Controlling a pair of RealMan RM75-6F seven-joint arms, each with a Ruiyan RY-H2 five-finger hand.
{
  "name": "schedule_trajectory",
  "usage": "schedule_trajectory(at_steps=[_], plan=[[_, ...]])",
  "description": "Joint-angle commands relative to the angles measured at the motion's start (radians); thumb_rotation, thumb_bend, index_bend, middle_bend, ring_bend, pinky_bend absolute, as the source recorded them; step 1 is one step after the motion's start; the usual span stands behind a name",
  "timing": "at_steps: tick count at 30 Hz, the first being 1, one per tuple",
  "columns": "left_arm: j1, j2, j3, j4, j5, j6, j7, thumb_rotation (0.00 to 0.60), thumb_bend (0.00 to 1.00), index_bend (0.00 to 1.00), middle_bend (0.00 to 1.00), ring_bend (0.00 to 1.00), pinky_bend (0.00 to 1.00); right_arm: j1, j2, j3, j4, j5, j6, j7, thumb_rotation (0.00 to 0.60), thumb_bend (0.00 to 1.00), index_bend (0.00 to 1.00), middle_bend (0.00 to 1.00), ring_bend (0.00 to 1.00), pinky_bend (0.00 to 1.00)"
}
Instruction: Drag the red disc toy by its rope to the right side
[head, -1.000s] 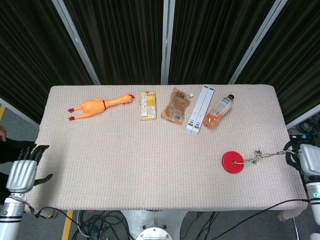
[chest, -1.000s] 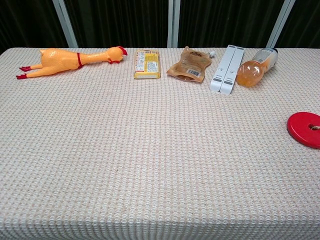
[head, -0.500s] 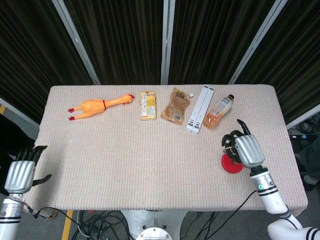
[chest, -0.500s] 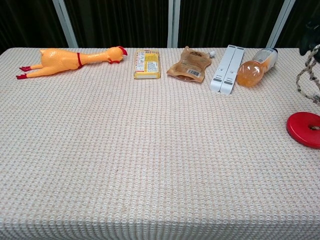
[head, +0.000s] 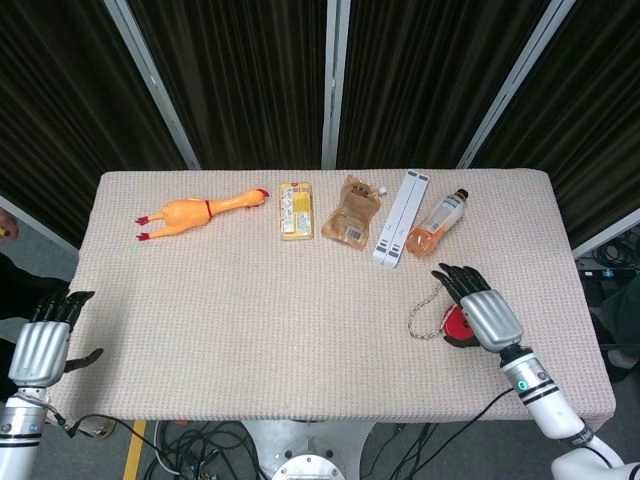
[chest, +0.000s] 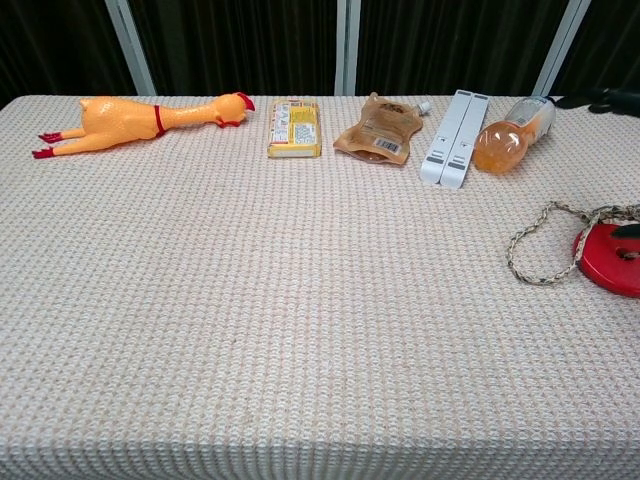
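Red disc toy (head: 456, 325) sits near right end of table (head: 250, 330), mostly covered by right hand (head: 478, 310) in head view; chest view shows disc at right edge of frame. Rope (chest: 545, 240) lies slack in a loop just left of disc, on the cloth. Right hand hovers over disc, fingers spread and apart, holding nothing. Left hand (head: 45, 340) off left table edge, fingers apart, idle.

Step in hand, judged: release done, or regrasp needed. If regrasping: pinch rope loop, not disc; take up slack first, then pull low and steady rightward, stopping short of table edge.

Versus half a second ago: rope was lifted in curled right hand; now dropped, hand opened out. Disc about where it was.
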Motion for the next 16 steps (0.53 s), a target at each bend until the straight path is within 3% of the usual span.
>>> schedule_trajectory(at_steps=[1, 8, 16], plan=[[0.0, 0.001, -0.001, -0.003, 0.002, 0.003, 0.0, 0.6, 0.02, 0.17, 0.17, 0.1, 0.14, -0.091, 0.022, -0.028, 0.035, -0.043, 0.141, 0.001, 0.6, 0.0, 0.0, 0.0, 0.0, 0.0], [-0.004, 0.011, -0.004, -0.023, 0.014, 0.013, 0.004, 0.6, 0.02, 0.17, 0.17, 0.1, 0.14, -0.27, -0.043, -0.052, 0.171, 0.001, 0.337, -0.077, 0.6, 0.0, 0.0, 0.0, 0.0, 0.0], [-0.003, 0.018, -0.002, -0.023, 0.024, 0.023, -0.005, 0.6, 0.02, 0.17, 0.17, 0.1, 0.14, -0.356, -0.101, -0.028, 0.3, 0.075, 0.369, -0.067, 0.6, 0.01, 0.0, 0.0, 0.0, 0.0]])
